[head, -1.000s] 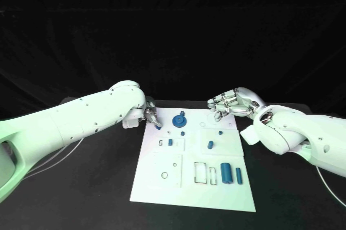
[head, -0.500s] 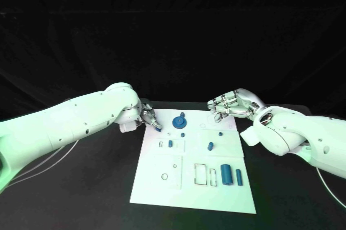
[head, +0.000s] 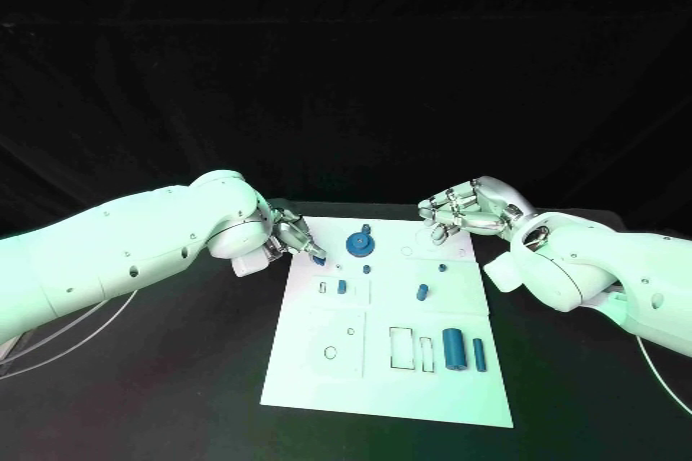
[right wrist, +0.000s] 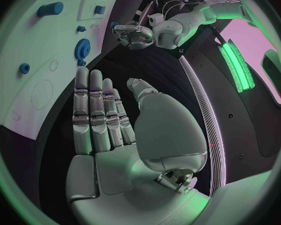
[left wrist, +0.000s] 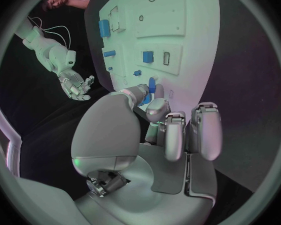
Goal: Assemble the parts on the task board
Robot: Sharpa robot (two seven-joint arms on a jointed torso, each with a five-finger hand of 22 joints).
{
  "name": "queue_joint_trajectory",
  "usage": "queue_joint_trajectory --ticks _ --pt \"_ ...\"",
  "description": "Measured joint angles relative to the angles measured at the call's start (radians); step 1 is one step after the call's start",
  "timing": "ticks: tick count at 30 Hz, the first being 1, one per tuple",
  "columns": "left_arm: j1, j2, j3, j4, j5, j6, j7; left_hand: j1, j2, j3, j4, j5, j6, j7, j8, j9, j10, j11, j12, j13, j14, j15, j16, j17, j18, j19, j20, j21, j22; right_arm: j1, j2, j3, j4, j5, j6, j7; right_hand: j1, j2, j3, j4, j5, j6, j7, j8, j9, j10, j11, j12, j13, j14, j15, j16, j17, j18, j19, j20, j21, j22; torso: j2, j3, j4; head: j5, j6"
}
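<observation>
Left hand (head: 293, 236) pinches a small blue part (left wrist: 152, 85) at the task board (head: 325, 371) upper-left corner in head view; keep it upright, lower slowly. Right hand (head: 464, 213) (fingers spread, empty) hovers upper right.

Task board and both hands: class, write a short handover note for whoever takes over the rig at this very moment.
Left hand: pinches a small blue part at the far left corner of the task board.
Right hand: open, holding nothing, above the board's far right corner.
On the board: blue gear, large cylinder with a slimmer peg beside it.
Left: place the pinched part; several outlined slots look unfilled.
</observation>
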Motion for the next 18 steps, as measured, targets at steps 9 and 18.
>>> queue_joint_trajectory --ticks 9,18 --pt "-0.015 -0.039 -0.025 0.083 -0.113 -0.096 0.006 -0.009 -0.001 0.006 -0.006 0.0 0.003 -0.003 0.005 0.0 0.004 -0.004 -0.015 -0.023 0.0 -0.007 0.0 0.0 0.0 0.0 0.0 0.0 0.0 0.0 -0.002 0.0 0.0 0.0 -0.002 0.0 0.0 0.0 0.003 -0.003 0.012 0.0 0.0 0.0 0.0 0.0 0.0 0.0 -0.002 -0.004 0.003 0.0 0.0 0.0 -0.004 -0.004 -0.004 -0.002 0.0 -0.0012 0.0006 0.004 -0.003" --pt "-0.049 -0.043 -0.031 0.138 -0.217 -0.16 0.006 -0.027 -0.012 0.029 -0.012 -0.001 0.003 -0.003 0.013 0.0 0.004 -0.004 -0.024 -0.034 0.0 -0.007 0.0 0.0 0.0 0.004 -0.004 0.0 0.0 0.0 -0.001 0.0 -0.002 -0.001 -0.004 -0.002 0.004 0.004 0.003 -0.003 0.015 0.0 0.0 0.0 0.0 0.0 0.0 0.0 -0.003 -0.007 0.0 0.0 0.001 0.0 -0.004 -0.004 -0.004 -0.002 0.001 -0.0018 -0.0012 0.006 -0.005"
